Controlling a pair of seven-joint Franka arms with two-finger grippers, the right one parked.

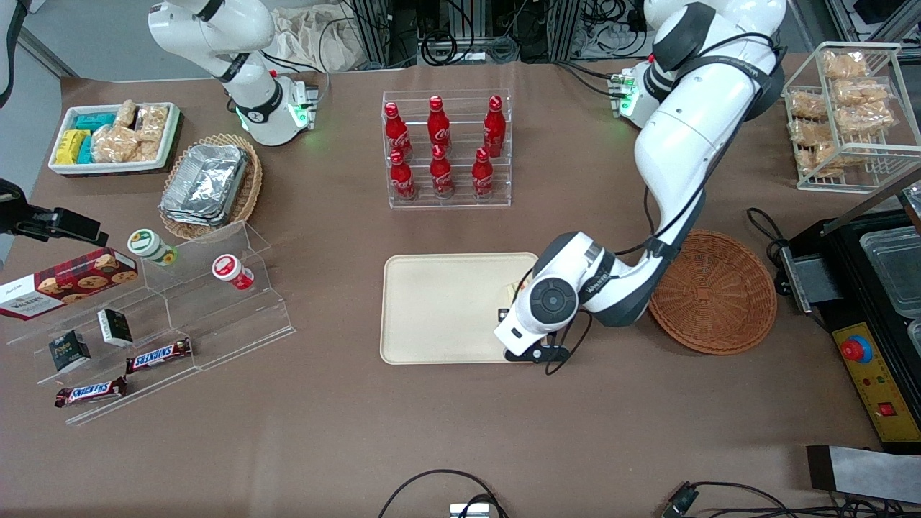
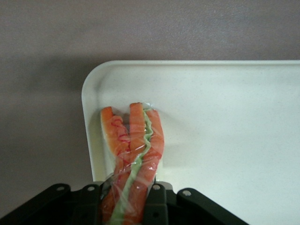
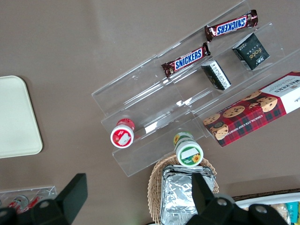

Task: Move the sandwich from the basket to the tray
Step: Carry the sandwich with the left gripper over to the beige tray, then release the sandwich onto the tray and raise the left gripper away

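My left gripper (image 2: 126, 199) is shut on the sandwich (image 2: 133, 150), a plastic-wrapped wedge with red and green filling layers. The wedge sticks out from between the black fingers (image 2: 157, 206), just inside a rounded corner of the cream tray (image 2: 225, 122). From the front, the gripper (image 1: 514, 309) hangs over the tray (image 1: 439, 309) at its end beside the basket (image 1: 712, 291). The wrist hides all but a pale sliver of the sandwich (image 1: 511, 291). Nothing lies in the round reddish-brown basket. I cannot tell whether the sandwich touches the tray floor.
A clear rack of red cola bottles (image 1: 446, 147) stands farther from the front camera than the tray. Toward the parked arm's end are acrylic steps with snacks (image 1: 151, 316) and an oval basket of foil containers (image 1: 209, 183). A black machine (image 1: 870, 302) sits beside the round basket.
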